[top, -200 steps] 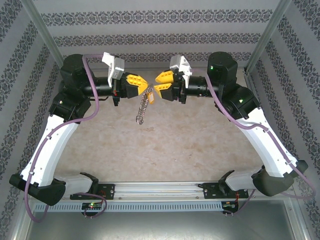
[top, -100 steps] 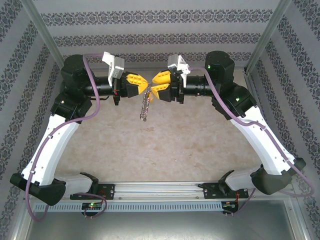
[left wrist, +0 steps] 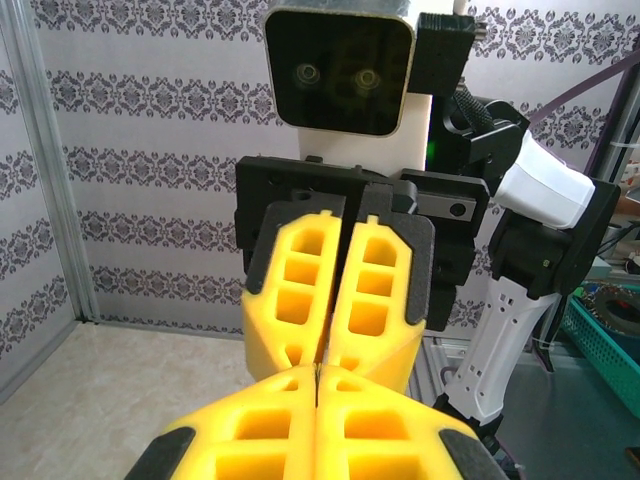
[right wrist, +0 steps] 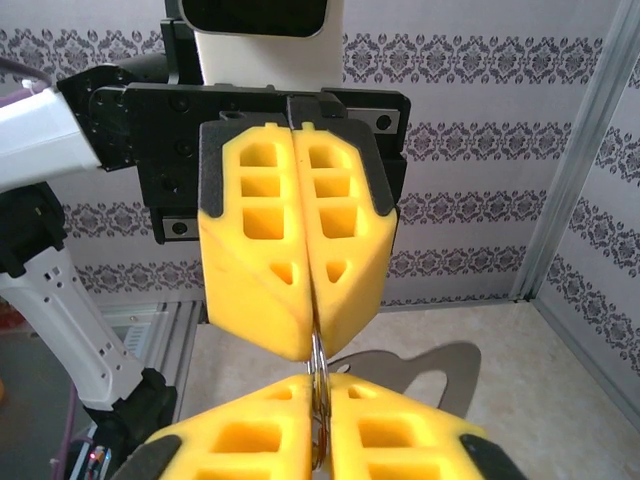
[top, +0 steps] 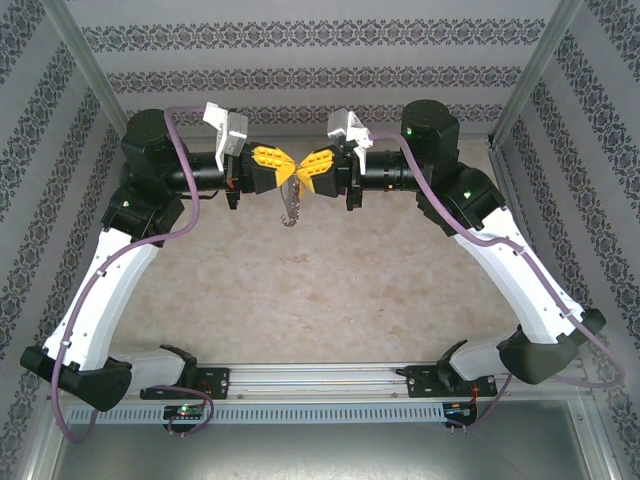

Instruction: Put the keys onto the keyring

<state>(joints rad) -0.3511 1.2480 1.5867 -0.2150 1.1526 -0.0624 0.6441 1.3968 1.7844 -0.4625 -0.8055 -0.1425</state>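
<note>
Bright, even light — sharp pics.

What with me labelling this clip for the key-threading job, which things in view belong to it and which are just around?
Job in hand:
the keys, hanging in a bunch
the keyring, pinched by both sets of fingers
left gripper
right gripper

Just around:
the table
patterned walls
metal frame posts
teal basket

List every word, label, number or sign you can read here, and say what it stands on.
There is none to read: no text on the left gripper, the right gripper, the keys or the keyring. The patterned walls bear ornament only, no letters.
</note>
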